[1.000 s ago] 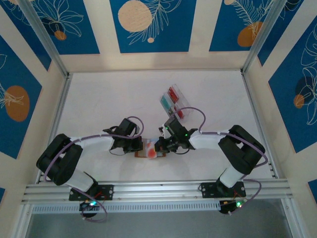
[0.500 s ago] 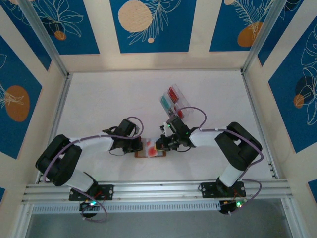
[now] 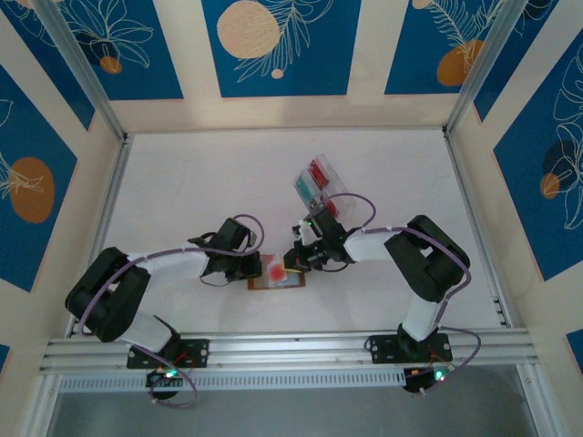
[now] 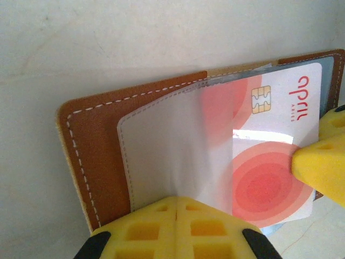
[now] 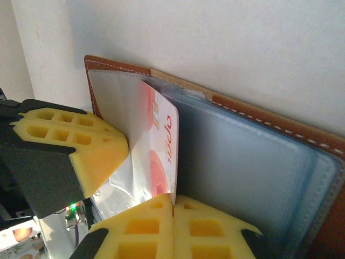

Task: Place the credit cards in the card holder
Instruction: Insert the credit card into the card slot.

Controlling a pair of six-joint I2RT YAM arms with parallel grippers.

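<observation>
The brown card holder point(image 4: 94, 145) lies open on the table, its pale grey-blue inside point(image 5: 253, 167) facing up. My left gripper point(image 4: 178, 200) is shut on a clear plastic sleeve point(image 4: 172, 140) of the holder and lifts it. A white credit card with red circles point(image 4: 269, 162) sits partly under that sleeve. My right gripper point(image 5: 173, 200) is shut on the card's edge point(image 5: 164, 135). In the top view the two grippers, left point(image 3: 255, 269) and right point(image 3: 293, 263), meet over the holder point(image 3: 276, 281) near the table's front.
A clear compartment tray point(image 3: 320, 188) stands just behind the right arm, holding a red card point(image 3: 318, 170), a teal one point(image 3: 303, 188) and a dark one point(image 3: 333, 208). Metal frame rails border the white table on all sides.
My right gripper has moved left with the card, which now lies further under the lifted sleeve. The left gripper has kept its hold and hardly moved.
</observation>
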